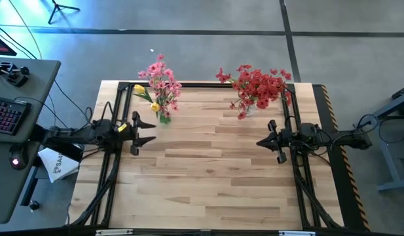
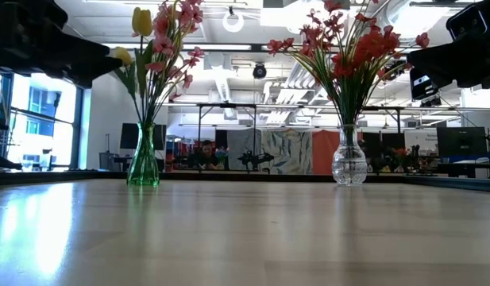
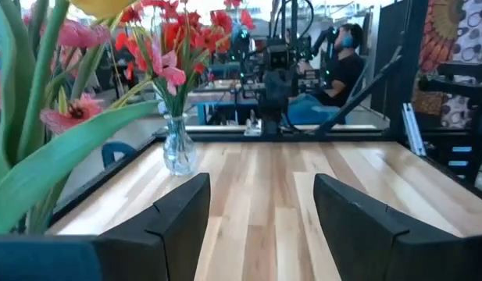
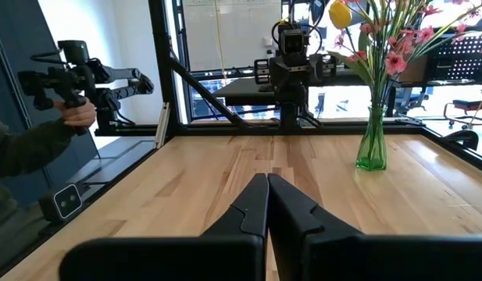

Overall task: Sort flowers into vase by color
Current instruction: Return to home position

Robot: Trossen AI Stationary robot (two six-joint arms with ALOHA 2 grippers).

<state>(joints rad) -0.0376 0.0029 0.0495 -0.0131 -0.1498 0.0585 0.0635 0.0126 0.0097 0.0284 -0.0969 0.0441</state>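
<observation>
Pink and yellow flowers [image 1: 160, 80] in green vase [image 2: 143, 163] beside partly open, empty left end effector [image 1: 152, 131], red flowers [image 1: 260, 85] in clear vase [image 2: 349, 163] near closed, empty right end effector [image 1: 259, 142]

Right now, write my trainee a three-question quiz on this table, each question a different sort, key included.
1. True or false: the red flowers stand in the transparent vase.
2. Multiple choice: of the left arm and right arm, whose jaws are shut? A left; B right; C both.
3. Fill in: the yellow flowers share the green vase with the ___ ones.
Key: 1 true; 2 B; 3 pink.
</observation>
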